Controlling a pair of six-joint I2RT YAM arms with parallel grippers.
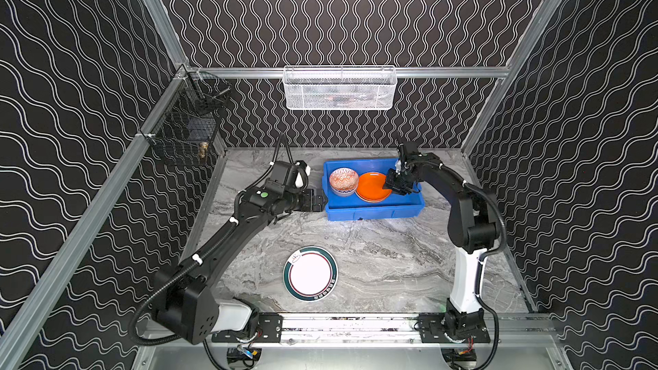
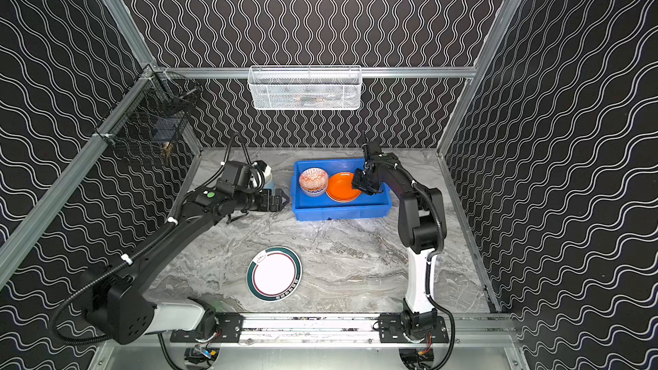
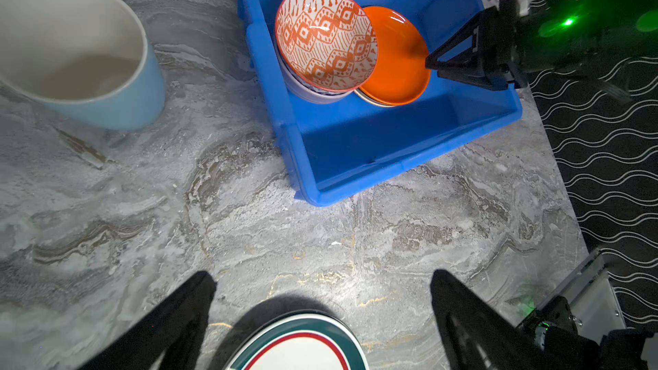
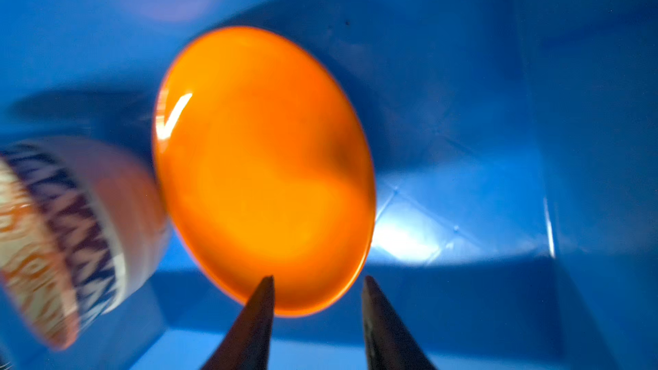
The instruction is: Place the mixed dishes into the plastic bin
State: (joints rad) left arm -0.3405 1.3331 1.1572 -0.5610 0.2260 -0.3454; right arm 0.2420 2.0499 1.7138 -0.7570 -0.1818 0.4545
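Observation:
The blue plastic bin (image 1: 374,212) (image 2: 338,212) stands at the back of the table. In it the orange-patterned bowl (image 1: 343,179) (image 3: 325,39) leans over the edge of the orange plate (image 1: 370,186) (image 3: 398,65) (image 4: 263,172). The pale rim of another plate (image 3: 368,98) shows under the orange one. My right gripper (image 1: 388,186) (image 4: 318,279) (image 3: 429,62) is open, its tips on either side of the orange plate's edge. My left gripper (image 1: 318,201) (image 3: 322,275) is wide open, just left of the bin. The pale blue mug (image 3: 78,55) stands on the table behind it. The green-rimmed white plate (image 1: 310,274) (image 2: 274,274) (image 3: 302,347) lies near the front.
A white mesh basket (image 1: 340,88) hangs on the back rail. A black wire basket (image 1: 188,126) hangs on the left rail. Bare marble tabletop (image 1: 384,261) lies between the bin and the white plate.

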